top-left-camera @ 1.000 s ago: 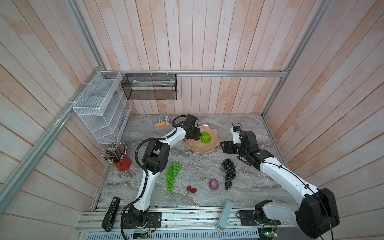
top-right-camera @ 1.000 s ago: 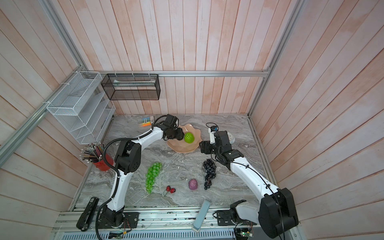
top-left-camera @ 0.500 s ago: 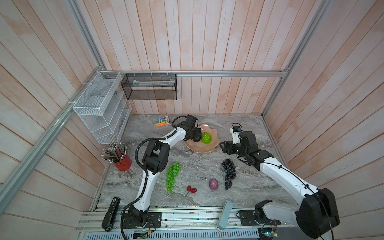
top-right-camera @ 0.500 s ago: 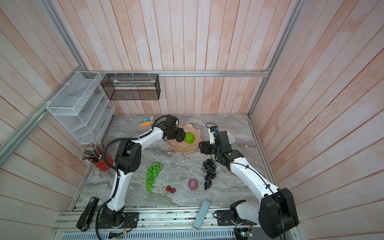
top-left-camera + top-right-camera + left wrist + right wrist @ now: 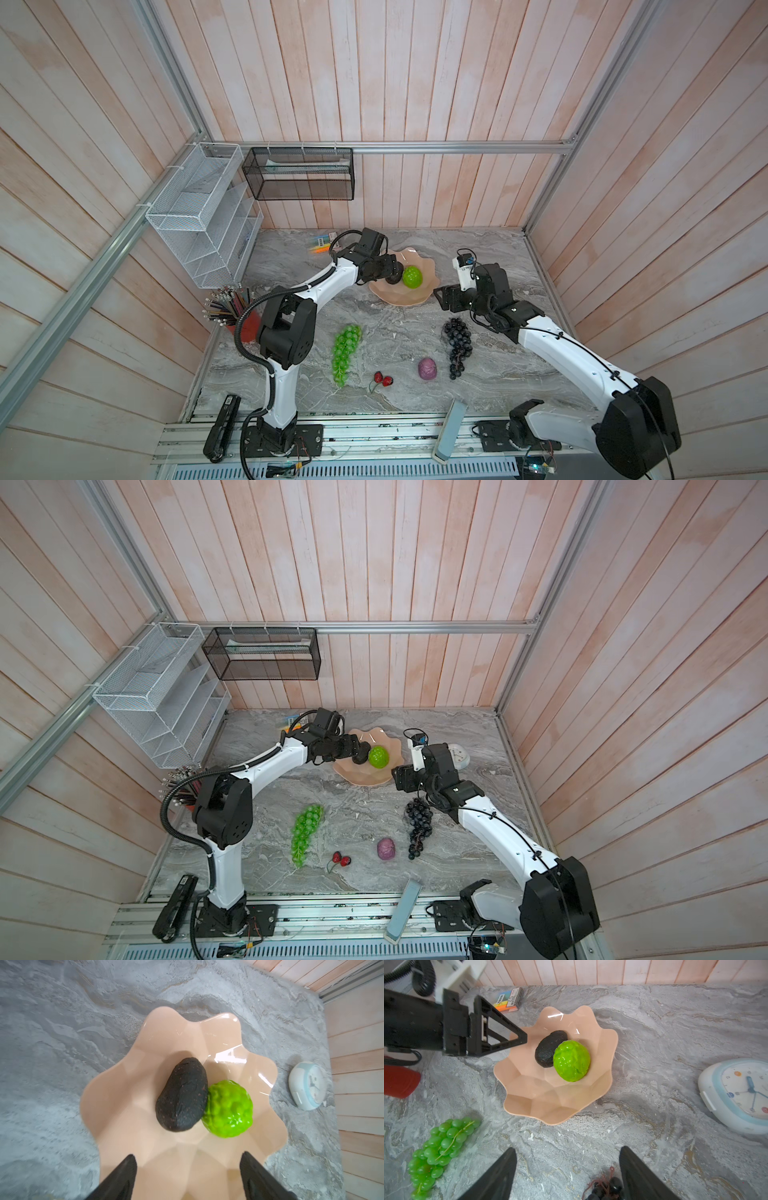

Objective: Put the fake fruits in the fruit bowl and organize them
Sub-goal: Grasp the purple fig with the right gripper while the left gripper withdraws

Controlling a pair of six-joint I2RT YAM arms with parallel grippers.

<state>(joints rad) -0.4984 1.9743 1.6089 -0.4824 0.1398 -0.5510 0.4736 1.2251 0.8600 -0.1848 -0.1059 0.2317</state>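
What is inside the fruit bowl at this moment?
Two fruits lie in the fruit bowl: the black oval and the bright green bumpy ball, touching side by side. The bowl floor directly beneath them is covered; nothing else shows inside.

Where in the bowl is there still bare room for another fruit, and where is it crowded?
Bare: the fruit bowl floor from the two fruits to the rim nearest the green grape bunch. Crowded: mid-back, where black oval touches green bumpy ball.

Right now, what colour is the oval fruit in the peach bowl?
Black oval fruit, reddish-speckled; left wrist view.
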